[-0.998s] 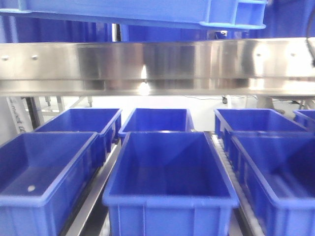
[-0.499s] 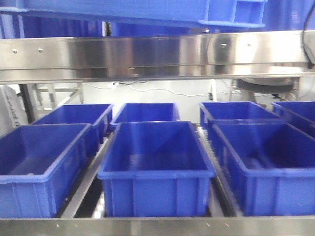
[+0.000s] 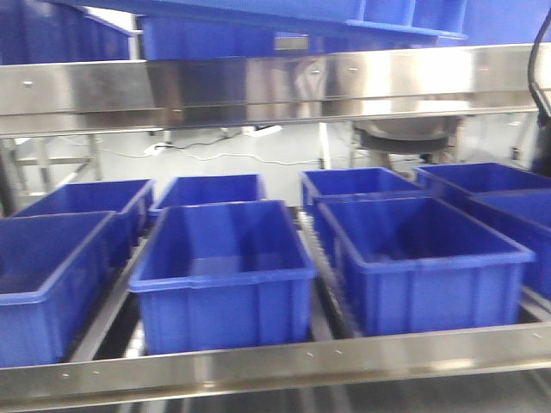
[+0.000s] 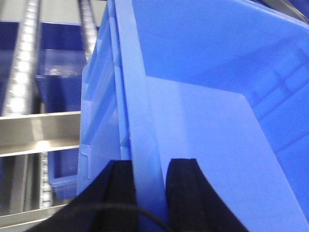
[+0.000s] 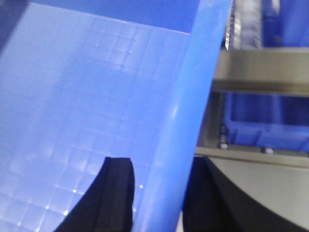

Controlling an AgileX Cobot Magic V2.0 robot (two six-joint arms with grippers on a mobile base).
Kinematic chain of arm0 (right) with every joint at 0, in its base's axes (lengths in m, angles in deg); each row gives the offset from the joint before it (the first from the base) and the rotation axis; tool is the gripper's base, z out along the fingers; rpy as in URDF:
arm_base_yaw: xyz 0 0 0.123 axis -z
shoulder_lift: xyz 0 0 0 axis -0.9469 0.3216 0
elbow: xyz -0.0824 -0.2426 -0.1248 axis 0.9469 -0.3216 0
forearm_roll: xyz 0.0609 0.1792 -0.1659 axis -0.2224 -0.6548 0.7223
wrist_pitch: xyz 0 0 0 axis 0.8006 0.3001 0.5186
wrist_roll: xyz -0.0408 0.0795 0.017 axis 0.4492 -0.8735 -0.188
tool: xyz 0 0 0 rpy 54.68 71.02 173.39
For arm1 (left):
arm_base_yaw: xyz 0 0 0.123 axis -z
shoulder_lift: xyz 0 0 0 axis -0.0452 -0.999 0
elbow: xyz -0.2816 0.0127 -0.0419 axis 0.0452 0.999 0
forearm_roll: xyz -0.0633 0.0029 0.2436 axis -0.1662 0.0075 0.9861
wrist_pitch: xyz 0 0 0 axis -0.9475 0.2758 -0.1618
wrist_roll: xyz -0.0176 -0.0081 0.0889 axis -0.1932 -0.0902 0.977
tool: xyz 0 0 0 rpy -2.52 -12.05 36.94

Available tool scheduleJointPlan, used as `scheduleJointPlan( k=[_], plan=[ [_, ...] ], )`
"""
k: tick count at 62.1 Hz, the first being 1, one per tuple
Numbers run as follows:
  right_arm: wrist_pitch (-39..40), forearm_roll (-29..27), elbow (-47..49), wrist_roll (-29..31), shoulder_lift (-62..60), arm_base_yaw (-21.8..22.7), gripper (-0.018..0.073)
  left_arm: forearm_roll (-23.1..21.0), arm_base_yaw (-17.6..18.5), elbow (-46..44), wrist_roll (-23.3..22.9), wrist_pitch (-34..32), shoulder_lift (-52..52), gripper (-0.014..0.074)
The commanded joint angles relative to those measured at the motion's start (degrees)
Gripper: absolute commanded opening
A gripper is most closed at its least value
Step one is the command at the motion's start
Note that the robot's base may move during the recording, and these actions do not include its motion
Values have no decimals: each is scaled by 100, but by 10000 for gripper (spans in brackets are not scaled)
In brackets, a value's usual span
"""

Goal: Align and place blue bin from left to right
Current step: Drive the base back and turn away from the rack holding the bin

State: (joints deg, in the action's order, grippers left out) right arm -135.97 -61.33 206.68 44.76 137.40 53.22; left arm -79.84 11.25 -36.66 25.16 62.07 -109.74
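Note:
I hold a blue bin between both arms; in the front view only its underside (image 3: pixel 284 17) shows, along the top edge above the shelf. In the left wrist view my left gripper (image 4: pixel 149 166) is shut on the bin's left rim (image 4: pixel 140 96), one black finger on each side of the wall. The right wrist view shows my right gripper (image 5: pixel 161 164) shut on the opposite rim (image 5: pixel 193 82), with the smooth bin surface (image 5: pixel 77 96) beside it.
The steel shelf holds several blue bins in two rows: a middle front bin (image 3: pixel 222 267), a right front bin (image 3: pixel 422 267) and a left front bin (image 3: pixel 43 275). A steel beam (image 3: pixel 258 82) crosses above them. A steel front rail (image 3: pixel 275 366) runs below.
The front view has drawn back from the shelf. The shelf bins now look smaller and sit further left, and the front rail has come into sight. Both grippers keep their hold.

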Motion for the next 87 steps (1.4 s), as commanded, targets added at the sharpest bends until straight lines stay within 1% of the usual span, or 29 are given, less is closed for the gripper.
scheduleJointPlan(
  k=[1,87],
  plan=[
    [659,-587,99,-182,-80,-104,-64,-1028,183,-124,57,-517,156,12],
    [659,-587,99,-182,-80,-104,-64,-1028,183,-124,57,-517,156,12]
  ],
)
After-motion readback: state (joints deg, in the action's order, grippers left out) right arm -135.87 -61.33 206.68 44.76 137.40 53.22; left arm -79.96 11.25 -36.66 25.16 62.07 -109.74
